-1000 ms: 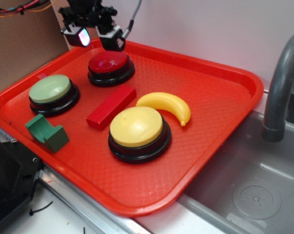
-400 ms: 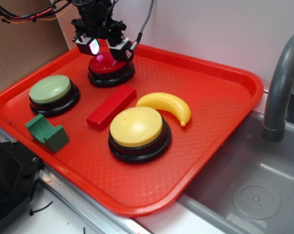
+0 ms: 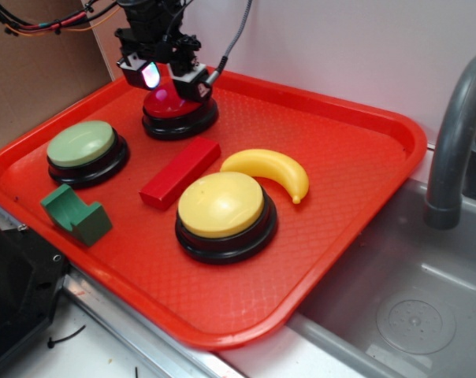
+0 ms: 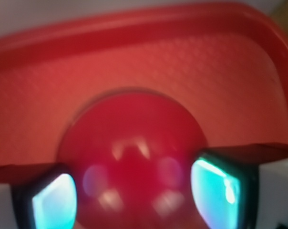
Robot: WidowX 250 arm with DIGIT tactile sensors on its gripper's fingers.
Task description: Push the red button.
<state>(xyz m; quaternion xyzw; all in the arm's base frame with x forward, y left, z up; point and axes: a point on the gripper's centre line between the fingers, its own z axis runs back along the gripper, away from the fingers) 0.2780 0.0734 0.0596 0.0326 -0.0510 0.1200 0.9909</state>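
Tray [image 3: 356, 142]: red, textured, with a raised rim; it carried every item listed here
Red button [image 3: 165, 105]: stood near the tray's far edge, toward the far left corner; in the wrist view its glossy dome [image 4: 129, 157] filled the space between the two pads
Gripper [image 3: 169, 77]: hung directly over the red button, jaws spread apart and grasping nothing (whether the pads touched the dome I could not tell)
Green button [image 3: 81, 145]: near the left edge
Red block [image 3: 180, 172]: lay flat near the tray's middle, between the red button and the yellow button [image 3: 221, 206]
Banana [image 3: 268, 171]: just beside the yellow button, on its far side
Green block [image 3: 75, 213]: near the front left edge
Sink [image 3: 411, 307]: grey basin just beside the tray's right edge, with a grey faucet [image 3: 455, 134]
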